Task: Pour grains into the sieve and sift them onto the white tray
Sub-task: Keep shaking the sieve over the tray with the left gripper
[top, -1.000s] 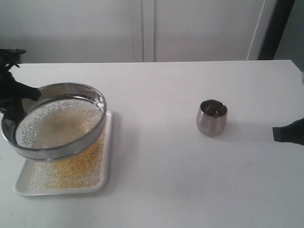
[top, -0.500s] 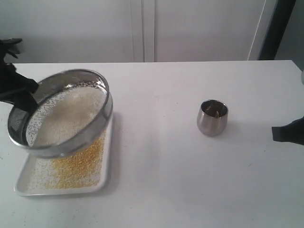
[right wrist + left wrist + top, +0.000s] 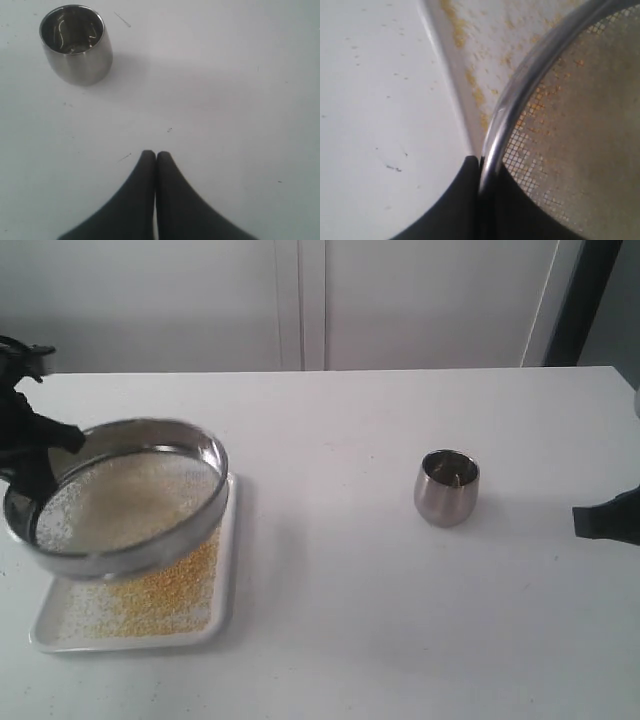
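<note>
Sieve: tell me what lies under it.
Under the sieve lies the white tray, its near part covered in sifted yellow grains. The sieve hides the tray's far part, so what lies there cannot be seen.

sieve (image 3: 122, 500) over tray (image 3: 48, 633), cup (image 3: 446, 487) well right.

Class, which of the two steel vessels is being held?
The wide mesh sieve, gripped at its rim by the left claw; the small cup stands free.
</note>
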`<state>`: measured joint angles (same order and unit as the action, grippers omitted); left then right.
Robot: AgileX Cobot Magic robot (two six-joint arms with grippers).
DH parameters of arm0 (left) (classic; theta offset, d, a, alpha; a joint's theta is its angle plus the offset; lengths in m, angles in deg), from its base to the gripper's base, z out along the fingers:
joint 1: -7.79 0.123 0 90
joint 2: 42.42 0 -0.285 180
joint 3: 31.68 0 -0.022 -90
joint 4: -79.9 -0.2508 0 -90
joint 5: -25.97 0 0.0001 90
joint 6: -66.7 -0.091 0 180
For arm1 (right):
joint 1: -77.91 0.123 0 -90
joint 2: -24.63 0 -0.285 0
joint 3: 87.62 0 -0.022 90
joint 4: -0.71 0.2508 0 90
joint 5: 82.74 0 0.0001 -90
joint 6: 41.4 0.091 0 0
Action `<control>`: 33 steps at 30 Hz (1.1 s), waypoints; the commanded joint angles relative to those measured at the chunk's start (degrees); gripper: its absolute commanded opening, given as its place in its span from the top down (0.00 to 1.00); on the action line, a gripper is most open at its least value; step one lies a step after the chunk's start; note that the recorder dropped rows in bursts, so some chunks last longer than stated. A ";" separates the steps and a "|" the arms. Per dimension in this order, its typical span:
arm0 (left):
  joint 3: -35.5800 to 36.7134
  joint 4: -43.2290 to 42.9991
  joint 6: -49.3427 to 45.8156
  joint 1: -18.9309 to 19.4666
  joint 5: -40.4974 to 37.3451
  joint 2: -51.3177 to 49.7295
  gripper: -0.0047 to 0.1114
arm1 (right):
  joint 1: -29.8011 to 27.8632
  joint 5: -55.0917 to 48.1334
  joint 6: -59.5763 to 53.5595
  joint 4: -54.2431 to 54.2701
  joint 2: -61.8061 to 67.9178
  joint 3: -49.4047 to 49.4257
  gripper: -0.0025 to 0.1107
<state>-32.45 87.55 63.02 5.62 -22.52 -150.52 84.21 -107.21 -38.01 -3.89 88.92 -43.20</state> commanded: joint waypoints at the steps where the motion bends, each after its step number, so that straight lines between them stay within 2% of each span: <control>1: -0.25 15.80 -16.42 -0.58 2.92 0.93 0.96 | 0.14 0.51 0.16 -0.11 -0.35 0.26 0.98; 2: -0.36 13.99 -25.71 -1.77 0.52 0.93 0.96 | 0.14 0.51 0.16 -0.11 -0.35 0.26 0.98; 3: -0.36 8.50 -30.55 -3.38 -2.34 0.93 0.96 | 0.14 0.51 0.16 -0.11 -0.35 0.26 0.98; 5: -0.36 -4.94 -16.86 -5.13 -2.10 0.93 0.96 | 0.14 0.51 0.16 -0.11 -0.35 0.26 0.98; 6: -0.36 -11.28 -3.65 -4.76 -0.39 0.82 0.96 | 0.14 0.51 0.16 -0.11 -0.35 0.26 0.98; 7: -0.36 -13.56 8.03 -3.58 1.12 0.82 0.96 | 0.14 0.51 0.16 -0.11 -0.35 0.26 0.98; 8: -0.36 -11.75 13.49 -2.48 2.28 0.82 0.96 | 0.14 0.51 0.16 -0.11 -0.35 0.26 0.98; 9: -0.36 -7.02 12.98 -1.30 3.08 0.82 0.96 | 0.14 0.51 0.16 -0.11 -0.35 0.26 0.98; 11: -0.36 0.80 0.15 -1.17 2.94 0.82 0.96 | 0.14 0.36 0.16 -0.11 -0.35 0.26 0.98; 13: -0.36 2.22 -22.13 -3.74 -0.63 0.95 0.96 | 0.14 0.36 0.16 -0.11 -0.35 0.26 0.98; 14: -0.36 1.41 -27.96 -4.62 -2.58 0.95 0.96 | 0.14 0.49 0.16 -0.11 -0.35 0.26 0.98; 15: -0.36 0.69 -28.85 -5.15 -3.30 0.95 0.96 | 0.14 0.49 0.16 -0.11 -0.35 0.26 0.98; 16: -0.36 0.67 -22.76 -4.56 -1.37 0.95 0.96 | 0.14 0.49 0.16 -0.11 -0.35 0.26 0.98; 17: -0.36 6.02 -1.87 -1.31 4.82 0.95 0.96 | 0.14 0.38 0.16 -0.11 -0.35 0.26 0.98; 18: 0.42 12.22 5.88 0.64 7.31 0.85 0.96 | 0.14 0.38 0.16 -0.11 -0.35 0.26 0.98; 19: 1.43 23.87 0.92 2.08 8.64 0.85 0.96 | 0.14 0.38 0.16 -0.11 -0.35 0.26 0.98; 20: 1.28 25.68 -7.48 1.67 7.68 0.85 0.96 | 0.14 0.38 0.16 -0.11 -0.35 0.26 0.98; 21: 1.28 23.50 -26.66 -0.40 3.94 0.97 0.96 | 0.14 0.49 0.16 -0.11 -0.35 0.26 0.98; 22: 1.28 20.72 -33.08 -1.16 1.20 0.97 0.96 | 0.14 0.49 0.16 -0.11 -0.35 0.26 0.98; 23: 1.28 10.44 -31.90 -2.11 -1.35 0.97 0.96 | 0.14 0.39 0.16 -0.11 -0.35 0.26 0.98; 24: 1.28 6.60 -23.72 -2.11 -0.02 0.97 0.96 | 0.14 0.39 0.16 -0.11 -0.35 0.26 0.98; 25: 1.28 -0.23 -5.50 -0.20 2.94 0.97 0.96 | 0.14 0.39 0.16 -0.11 -0.35 0.26 0.98; 26: 1.28 -1.07 1.11 1.29 3.65 0.97 0.96 | 0.14 0.39 0.16 -0.11 -0.35 0.26 0.98; 27: 1.28 -0.93 1.44 2.11 3.76 0.97 0.96 | 0.14 0.39 0.16 -0.11 -0.35 0.26 0.98; 28: 1.28 -1.66 -3.20 2.11 2.95 0.97 0.96 | 0.14 0.39 0.16 -0.11 -0.35 0.26 0.98; 30: 1.28 -1.96 -18.65 2.00 -0.46 0.97 0.96 | 0.14 0.39 0.16 -0.11 -0.35 0.26 0.98; 31: 1.28 -1.96 -20.36 2.00 -1.59 0.97 0.96 | 0.14 0.39 0.16 -0.11 -0.35 0.26 0.98; 33: 1.28 -0.47 -10.18 2.17 -1.02 0.97 0.96 | 0.14 0.39 0.16 -0.11 -0.35 0.26 0.98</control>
<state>-31.05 83.75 46.51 7.75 -22.84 -150.41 84.21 -107.21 -38.01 -3.89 88.92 -43.20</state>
